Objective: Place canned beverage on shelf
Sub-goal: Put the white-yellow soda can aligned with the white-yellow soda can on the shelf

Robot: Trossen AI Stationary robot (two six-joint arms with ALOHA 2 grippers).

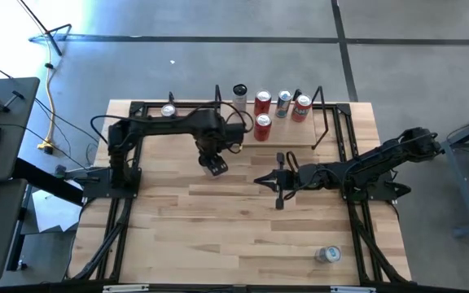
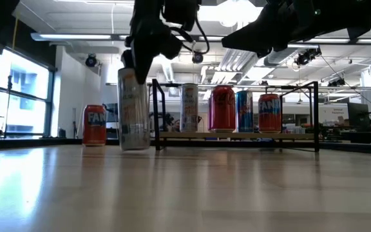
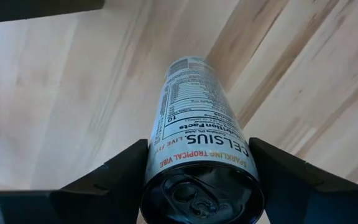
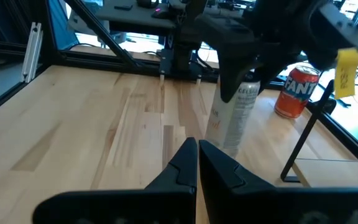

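Note:
My left gripper (image 1: 212, 165) is shut on a tall white Celsius can (image 2: 134, 109) over the middle of the tabletop, left of the shelf. The shelf (image 1: 304, 138) is a light-wood board in black rods at the far right of centre. Several cans stand upright on it, among them a red can (image 2: 223, 108) and an orange Fanta can (image 2: 270, 113). My right gripper (image 1: 275, 181) is shut and empty, level above the table, a little right of the Celsius can (image 4: 235, 115). My left gripper pinches the Celsius can's side wall just below its top rim (image 3: 166, 163) between its two fingers (image 3: 120, 171), one on each side. The fingers come from above, pointing down. The can stands nearly upright below them; whether its base touches the table I cannot tell.
An orange Fanta can (image 2: 95, 125) stands on the table left of the shelf, at the far edge (image 1: 168, 110). A silver can (image 1: 327, 255) stands near the table's near right corner. Bare wood lies between the grippers and the near edge.

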